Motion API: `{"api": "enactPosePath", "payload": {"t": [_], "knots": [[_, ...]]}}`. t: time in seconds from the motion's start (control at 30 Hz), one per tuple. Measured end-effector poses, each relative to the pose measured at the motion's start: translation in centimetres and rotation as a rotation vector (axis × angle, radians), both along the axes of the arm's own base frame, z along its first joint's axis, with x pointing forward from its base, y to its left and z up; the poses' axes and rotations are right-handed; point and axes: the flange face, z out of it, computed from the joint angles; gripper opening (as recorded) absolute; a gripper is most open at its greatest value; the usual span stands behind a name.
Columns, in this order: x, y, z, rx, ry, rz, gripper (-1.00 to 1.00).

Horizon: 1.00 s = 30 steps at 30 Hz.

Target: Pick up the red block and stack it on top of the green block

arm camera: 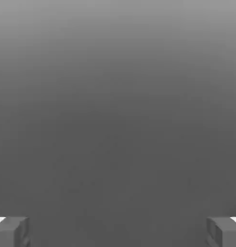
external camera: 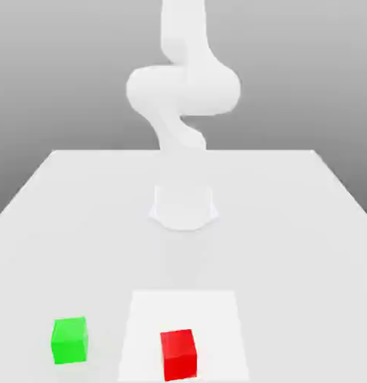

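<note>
On the exterior view's left, near the front edge of the white table (external camera: 306, 224), sits the green block (external camera: 69, 340), resting flat on the tabletop with nothing touching it. To its right, also near the front edge and well apart from it, the red block (external camera: 178, 354) stands on a paler square patch (external camera: 216, 314) of the table surface, at the patch's near side. Both cubes look about the same size and lie upright on their faces.

Farther back, along the middle of the table, the white arm (external camera: 183, 90) rises from its round base (external camera: 183, 206) and bends high above the surface; its upper links are pale against the grey backdrop. Both blocks lie on the near side of the base, the red one roughly in line with it and the green one off to the left.

In the hand view the gripper (arm camera: 118, 231) has its two grey fingertips (arm camera: 11, 231) set wide apart at opposite edges, with nothing between them: it is spread open and empty, and plain grey fills the space between the fingers.
</note>
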Motion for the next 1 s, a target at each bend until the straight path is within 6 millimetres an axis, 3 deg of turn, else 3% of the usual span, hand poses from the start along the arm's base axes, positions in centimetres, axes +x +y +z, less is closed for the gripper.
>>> {"api": "enactPosePath", "payload": {"t": [0.2,0.43,0.6,0.8,0.97,1.0], "knots": [[6.7,-0.2,-10.4,0.000,0.179,0.045,0.00],[10.9,-0.1,-23.7,-0.013,0.381,0.089,0.00],[11.5,-0.1,-33.4,-0.032,0.525,0.115,0.00],[9.7,-0.5,-44.6,-0.067,0.696,0.143,0.00],[9.3,-0.6,-51.5,-0.075,0.723,0.147,0.00],[9.3,-0.6,-52.4,-0.074,0.723,0.148,-1.00]]}}
